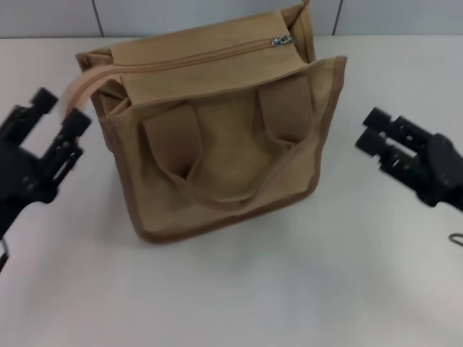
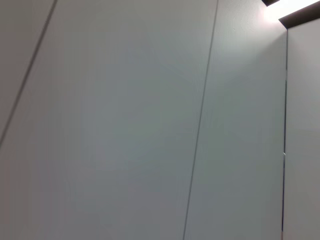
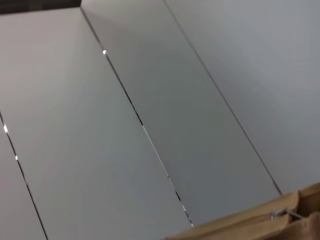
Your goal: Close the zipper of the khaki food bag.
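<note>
Your boxy khaki canvas food bag with the darker brown piping sits mid-surface on the white surface, handle side facing you and the top panel tipped toward the far wall. The tan fabric-taped zipper runs along that top panel, and its small silver metal pull sits way over at the far-right end; you can also catch it in the right wrist view.

Left gripper hovers just left of the bag, fingers spread apart, holding nothing. Right gripper hangs off to the right, a bit clear of the bag, also empty, fingers well parted from what I can see.

My guess is they're done with the closed zipper and drawing back from the bag. Nothing's touching now.
</note>
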